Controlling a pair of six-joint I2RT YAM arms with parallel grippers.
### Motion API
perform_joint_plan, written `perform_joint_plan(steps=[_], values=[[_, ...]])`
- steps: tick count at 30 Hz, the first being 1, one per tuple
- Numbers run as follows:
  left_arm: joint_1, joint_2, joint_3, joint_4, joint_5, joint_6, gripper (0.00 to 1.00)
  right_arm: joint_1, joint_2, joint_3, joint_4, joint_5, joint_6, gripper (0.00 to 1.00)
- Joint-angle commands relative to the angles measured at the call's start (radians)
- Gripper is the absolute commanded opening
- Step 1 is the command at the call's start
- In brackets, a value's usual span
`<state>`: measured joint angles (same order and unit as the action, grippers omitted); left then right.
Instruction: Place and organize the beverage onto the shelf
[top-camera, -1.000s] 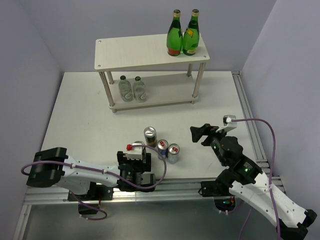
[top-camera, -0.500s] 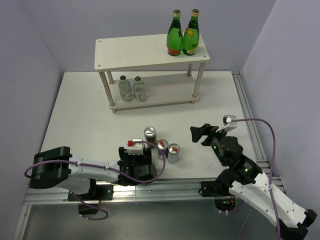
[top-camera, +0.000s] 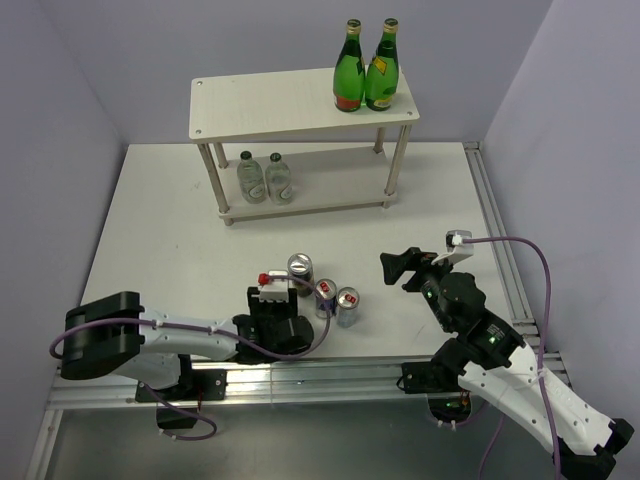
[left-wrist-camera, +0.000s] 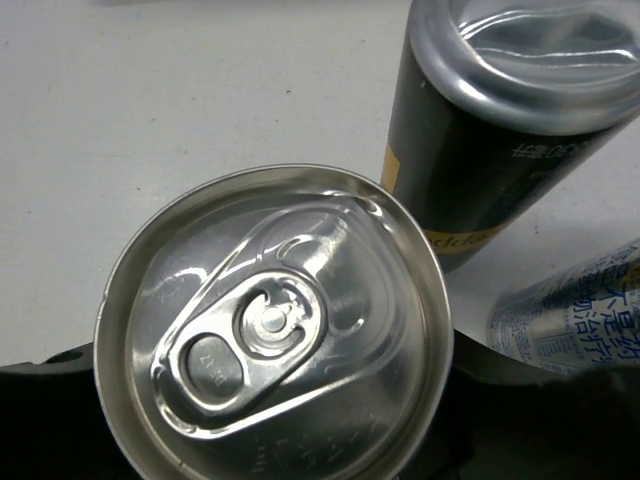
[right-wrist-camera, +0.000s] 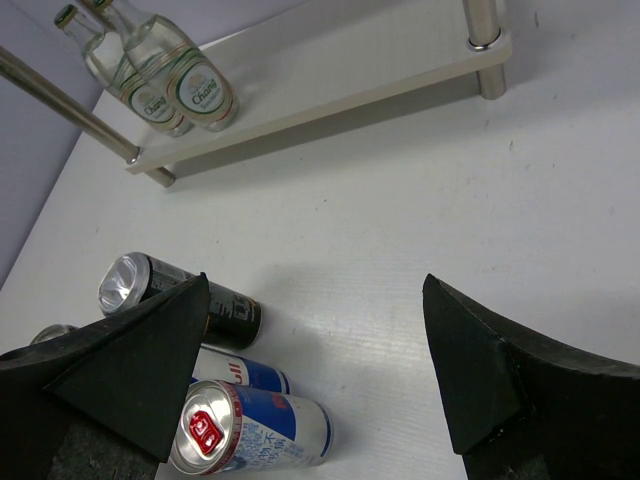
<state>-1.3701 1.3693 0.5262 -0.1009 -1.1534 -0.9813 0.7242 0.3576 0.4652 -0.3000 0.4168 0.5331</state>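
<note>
I have the left gripper (top-camera: 277, 297) set down around one can (left-wrist-camera: 270, 330), in front of the shelf (top-camera: 270, 110) and well apart from it. My wrist view looks straight down on the lid, with a dark finger on either side of the can's body. The rim hides the contact, so I cannot tell whether the fingers are pressing or only flanking it. I judge the low, level approach is meant to take the can by its waist so it travels upright.

The black can (top-camera: 300, 268) stands just beside it, on the shelf side. The two blue cans (top-camera: 347, 300) stand upright together a little further right, no nearer the shelf. That crowding is my worry: swinging out towards the shelf could clip the black can.

The clear bottles (top-camera: 251, 180) already stand side by side on the shelf's lower board, towards its left end. The green bottles (top-camera: 349, 75) hold the right end of the top board. So the four cans are what is left to shelve.

The right gripper (top-camera: 395, 272) hovers in front of the shelf's right legs, spread wide and holding nothing. I take it to be held there clear of the left arm's path, and it faces the blue cans.
</note>
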Motion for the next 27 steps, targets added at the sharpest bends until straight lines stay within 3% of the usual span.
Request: perform_joint_plan(steps=[1,2,3,6,7,10,13,14,17,19,23,27], values=[[-0.006,-0.036,0.115,-0.156,-0.028,-0.042,0.25,0.004,0.009,-0.002,0.035,0.0,-0.01,0.93],[-0.012,-0.042,0.153,-0.336,-0.052,-0.124,0.14,0.004,0.007,-0.002,0.035,-0.001,-0.01,0.93],[-0.015,-0.056,0.229,-0.414,-0.064,-0.161,0.1,0.004,0.007,-0.003,0.036,0.0,-0.01,0.93],[-0.017,-0.094,0.389,-0.67,-0.095,-0.207,0.05,0.004,0.004,-0.007,0.039,-0.001,-0.012,0.93],[-0.018,-0.107,0.424,-0.698,-0.1,-0.156,0.05,0.006,0.004,-0.005,0.042,-0.003,-0.012,0.93],[-0.017,-0.17,0.541,-0.675,-0.117,-0.01,0.05,0.004,0.004,-0.005,0.044,-0.004,-0.012,0.93],[0.012,-0.246,0.615,-0.454,-0.079,0.339,0.05,0.004,0.004,-0.005,0.045,-0.004,-0.013,0.93],[0.055,-0.287,0.626,-0.388,-0.053,0.516,0.04,0.006,0.001,-0.005,0.045,-0.006,-0.012,0.93],[0.199,-0.344,0.678,-0.165,0.108,0.747,0.04,0.004,-0.003,-0.005,0.045,-0.004,-0.012,0.93],[0.287,-0.345,0.727,-0.105,0.232,0.799,0.02,0.004,-0.008,-0.007,0.044,-0.001,-0.012,0.93],[0.541,-0.216,0.976,-0.137,0.432,0.86,0.01,0.004,-0.011,-0.005,0.042,-0.001,-0.012,0.93],[0.683,-0.058,1.217,-0.21,0.558,0.88,0.0,0.006,-0.023,-0.007,0.038,0.005,-0.009,0.93]])
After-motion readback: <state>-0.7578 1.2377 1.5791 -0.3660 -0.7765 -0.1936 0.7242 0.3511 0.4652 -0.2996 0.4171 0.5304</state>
